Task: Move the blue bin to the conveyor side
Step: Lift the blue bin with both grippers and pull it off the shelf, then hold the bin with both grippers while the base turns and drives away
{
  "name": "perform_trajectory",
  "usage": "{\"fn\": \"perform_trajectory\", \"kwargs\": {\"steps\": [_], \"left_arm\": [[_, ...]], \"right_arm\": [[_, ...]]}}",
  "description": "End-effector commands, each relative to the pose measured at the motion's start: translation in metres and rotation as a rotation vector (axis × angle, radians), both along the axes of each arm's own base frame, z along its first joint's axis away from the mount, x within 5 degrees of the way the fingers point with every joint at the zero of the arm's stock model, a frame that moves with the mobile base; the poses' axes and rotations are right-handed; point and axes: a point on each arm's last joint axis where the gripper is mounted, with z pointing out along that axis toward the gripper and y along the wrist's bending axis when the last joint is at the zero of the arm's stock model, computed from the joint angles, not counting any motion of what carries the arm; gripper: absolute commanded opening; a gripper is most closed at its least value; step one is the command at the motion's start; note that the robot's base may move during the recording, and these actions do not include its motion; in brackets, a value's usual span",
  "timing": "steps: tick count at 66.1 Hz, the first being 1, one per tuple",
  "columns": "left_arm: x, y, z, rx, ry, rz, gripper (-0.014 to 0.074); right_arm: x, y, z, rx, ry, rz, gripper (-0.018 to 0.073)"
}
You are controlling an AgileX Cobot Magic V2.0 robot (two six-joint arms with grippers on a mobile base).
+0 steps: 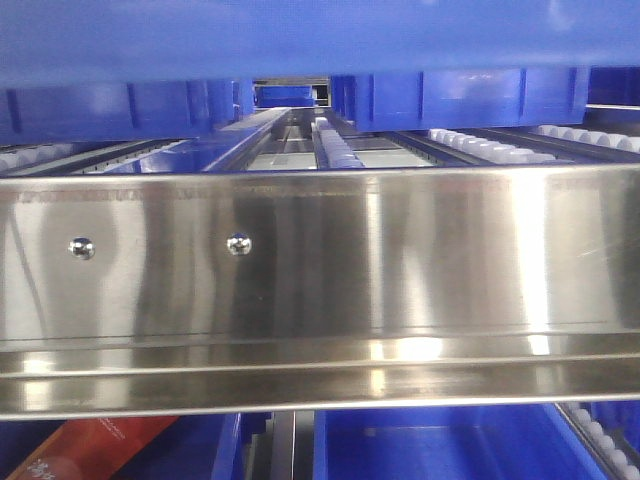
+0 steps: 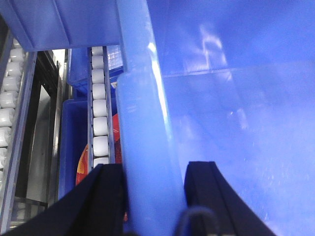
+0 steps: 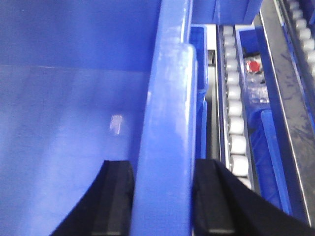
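The blue bin [image 1: 300, 40] fills the top of the front view as a broad glossy blue band above the rack. In the left wrist view its thick rim [image 2: 142, 123] runs up between the black fingers [image 2: 106, 196], and my left gripper [image 2: 155, 196] is shut on that rim with the bin's inner wall to the right. My right gripper [image 3: 162, 196] is likewise shut on the opposite rim [image 3: 167, 123], one finger inside the bin and one outside. The conveyor is out of view.
A shiny stainless-steel rack beam [image 1: 320, 270] spans the front view close up. White roller tracks [image 2: 100, 123] [image 3: 234, 113] run beside the bin. Other ribbed blue bins [image 1: 470, 100] sit behind, and lower bins hold red items [image 1: 90, 450] [image 3: 253, 65].
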Motion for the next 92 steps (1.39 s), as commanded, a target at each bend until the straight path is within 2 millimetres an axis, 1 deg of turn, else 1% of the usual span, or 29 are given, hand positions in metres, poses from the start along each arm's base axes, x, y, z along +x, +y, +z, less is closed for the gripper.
{"fn": "perform_trajectory", "kwargs": {"steps": [1,92], "left_arm": [[-0.0037,-0.0018,0.014,-0.014,-0.113,-0.027,-0.0016],[-0.0037,-0.0017,0.014,-0.013,-0.113,-0.027,-0.0016]], "right_arm": [[0.0,-0.0013,0.015,0.023,-0.142,0.005,-0.0079],[0.0,-0.0013,0.015,0.023,-0.142,0.005,-0.0079]]}}
